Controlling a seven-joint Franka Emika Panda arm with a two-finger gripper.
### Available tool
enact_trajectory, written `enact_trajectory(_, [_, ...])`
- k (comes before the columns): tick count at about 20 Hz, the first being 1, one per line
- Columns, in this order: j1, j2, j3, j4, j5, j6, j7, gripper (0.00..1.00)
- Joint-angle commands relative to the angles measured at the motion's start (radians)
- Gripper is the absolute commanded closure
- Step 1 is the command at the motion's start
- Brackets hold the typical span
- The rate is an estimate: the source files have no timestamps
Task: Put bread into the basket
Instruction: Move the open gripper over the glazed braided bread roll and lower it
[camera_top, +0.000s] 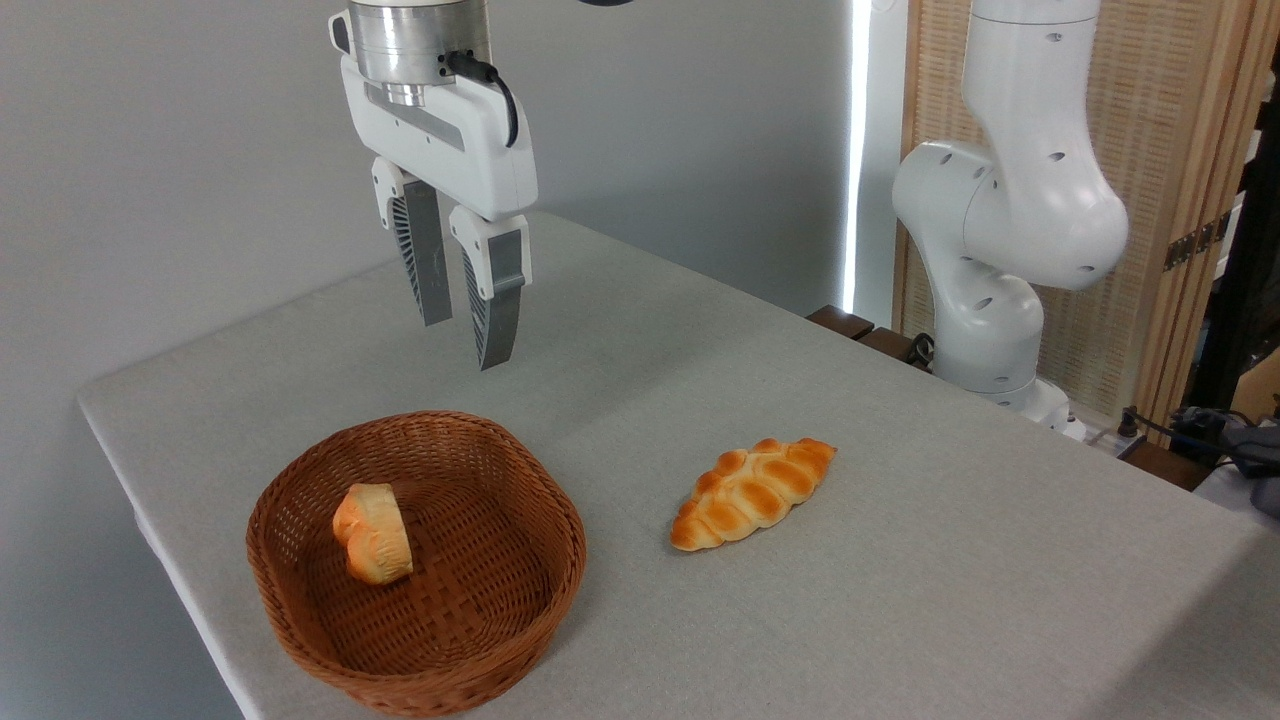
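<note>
The tool (466, 338) hung well above the counter (900, 560), over the far rim of the basket (300, 610), with its two fingers (497, 300) parted fully and nothing between them; it was released and touched no object. The bread (752, 492) lay flat on the counter to the right of the basket, well apart from it and from the tool, its glossy braided top upward and its long axis running diagonally. A shorter bread chunk (372, 534) already sat inside the basket (not the item named in the task).

Judged from this layout, the reach towards the loaf had not begun. The next move would call for travel to the right and down, and probably little or no wrist turn, as the fingers already line up to close across the loaf's narrow width rather than along its length.
</note>
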Motion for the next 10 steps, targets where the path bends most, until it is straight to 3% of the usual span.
enact_trajectory(1, [0.011,-0.017,-0.016,0.018,0.0,-0.134,-0.008,0.0])
enact_trajectory(10, [0.011,-0.018,-0.014,0.013,0.002,-0.123,-0.014,0.0])
